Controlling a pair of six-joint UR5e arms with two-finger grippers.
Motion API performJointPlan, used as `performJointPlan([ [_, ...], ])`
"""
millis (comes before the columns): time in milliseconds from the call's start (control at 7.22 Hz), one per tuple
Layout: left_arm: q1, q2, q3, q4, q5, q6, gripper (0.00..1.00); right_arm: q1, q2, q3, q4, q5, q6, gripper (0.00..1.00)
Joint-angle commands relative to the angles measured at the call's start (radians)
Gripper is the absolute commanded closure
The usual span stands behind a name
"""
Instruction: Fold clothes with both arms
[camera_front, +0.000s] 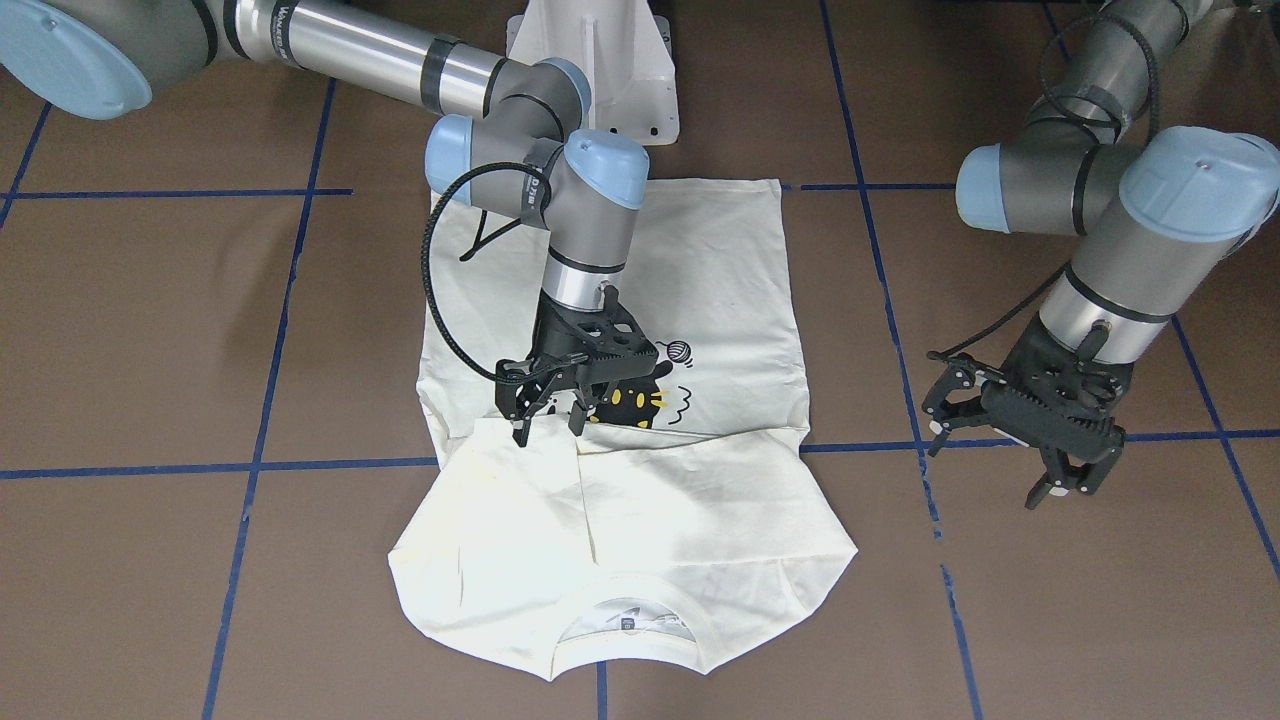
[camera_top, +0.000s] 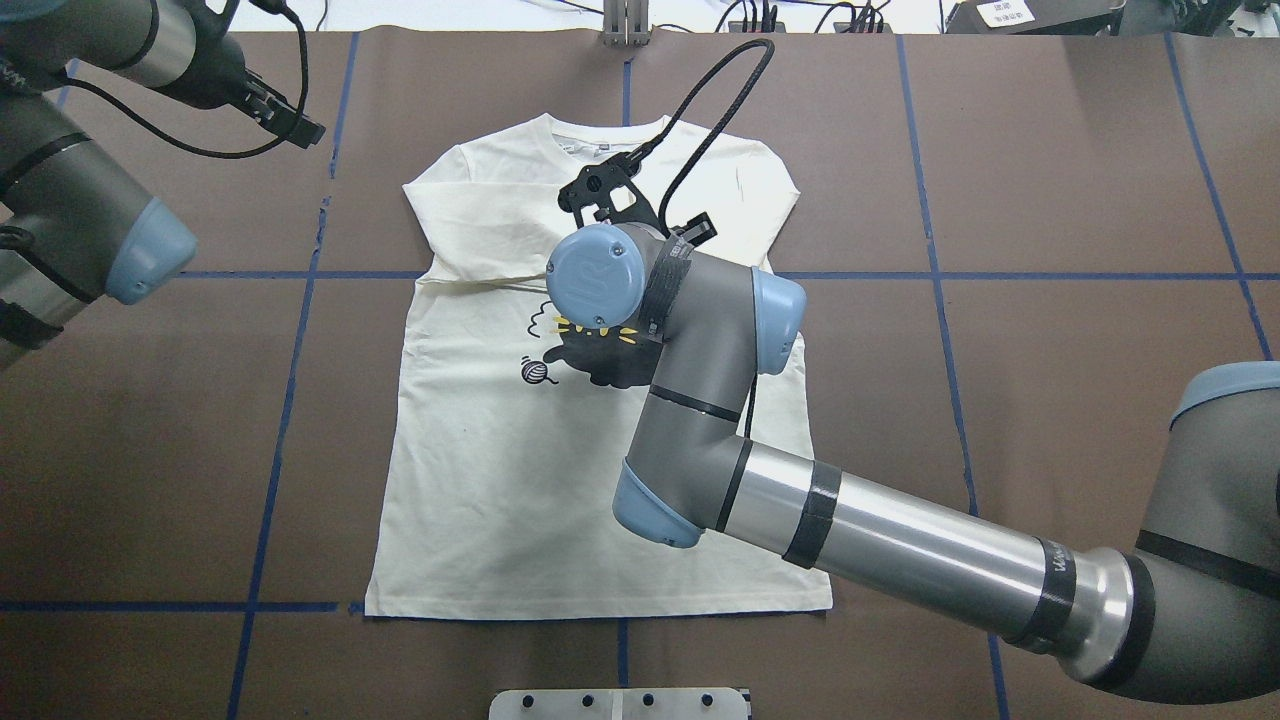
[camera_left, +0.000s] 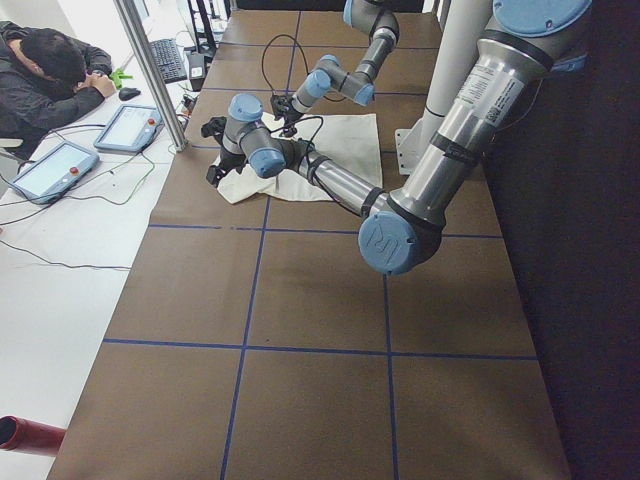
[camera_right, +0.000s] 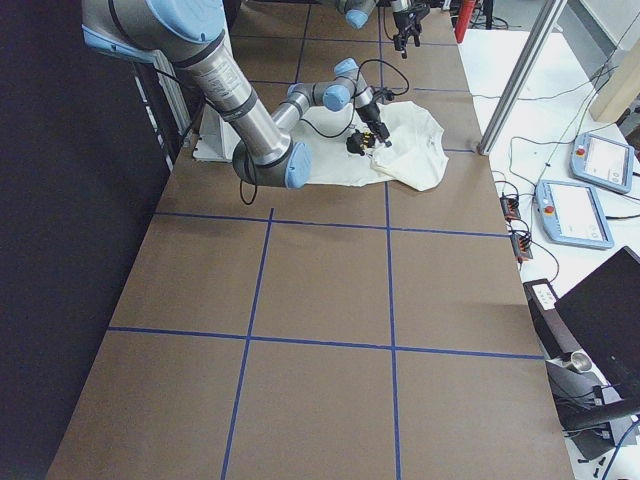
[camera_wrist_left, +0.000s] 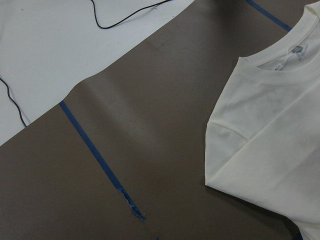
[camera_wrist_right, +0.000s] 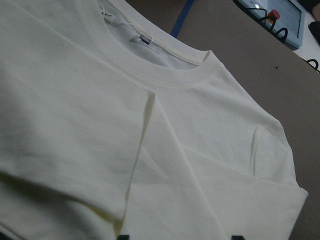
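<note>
The cream shirt (camera_front: 700, 270) lies flat on the brown table (camera_front: 150, 330), collar (camera_front: 625, 590) on the side away from the robot. Both sleeves are folded in across the chest, covering the upper part of the black cat print (camera_front: 630, 405). My right gripper (camera_front: 548, 425) hangs open just above the edge of the folded sleeves, near the shirt's middle, with nothing between its fingers. In the right wrist view its fingertips (camera_wrist_right: 123, 235) stand wide apart over the cloth (camera_wrist_right: 100, 100). My left gripper (camera_front: 985, 460) is open and off the shirt, beside its shoulder (camera_wrist_left: 270, 140).
Blue tape lines (camera_front: 260, 400) cross the table in a grid. The white pedestal base (camera_front: 600, 70) stands behind the shirt's hem. Beyond the table's far edge are a metal post (camera_left: 150, 70), tablets (camera_left: 125, 125), cables, and a person (camera_left: 50, 70) at a desk.
</note>
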Motion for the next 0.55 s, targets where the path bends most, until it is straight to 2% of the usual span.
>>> performJointPlan([
  [0, 0.0, 0.001, 0.0, 0.0, 0.0, 0.0, 0.0, -0.014, 0.04, -0.084, 0.026, -0.021, 0.03, 0.3],
  [415, 0.003, -0.001, 0.0, 0.0, 0.0, -0.001, 0.0, -0.022, 0.035, -0.085, 0.037, -0.02, 0.021, 0.35],
])
